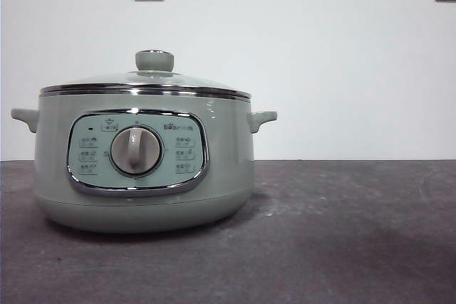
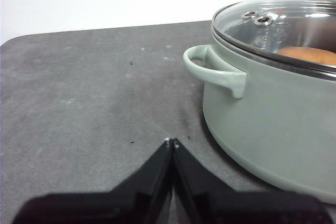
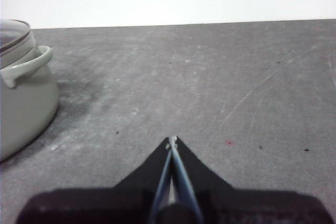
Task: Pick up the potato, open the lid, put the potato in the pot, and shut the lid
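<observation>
The left hand (image 2: pixel 171 142) hangs low over the surface (image 2: pixel 79 103) with its jaws pressed together and nothing between them, just beside the pot (image 2: pixel 273 119) and near one of its side handles (image 2: pixel 212 69). Through the lid (image 2: pixel 283 24) the left wrist view shows the potato (image 2: pixel 310 55) already lying inside the pot, an orange-brown curve under the glass; its long axis cannot be told, since only part of it shows. The lid sits level on the pot's rim, its knob (image 1: pixel 154 60) upright at the centre.

The pot is smooth, pale sage-green, round and wide, with a chrome-framed panel and a grey dial (image 1: pixel 136 150) on its front. The lid is clear glass, shallow-domed, ringed in chrome, with two small metal fittings near its edge. The surface is dark grey, matte, faintly scuffed and speckled.

The right hand (image 3: pixel 172 141) hangs farther from the pot, jaws likewise closed and holding nothing, the pot's other handle (image 3: pixel 26 64) off to one side of it.

By my reading, the task looks finished: potato in, lid on, and no further move is needed.
</observation>
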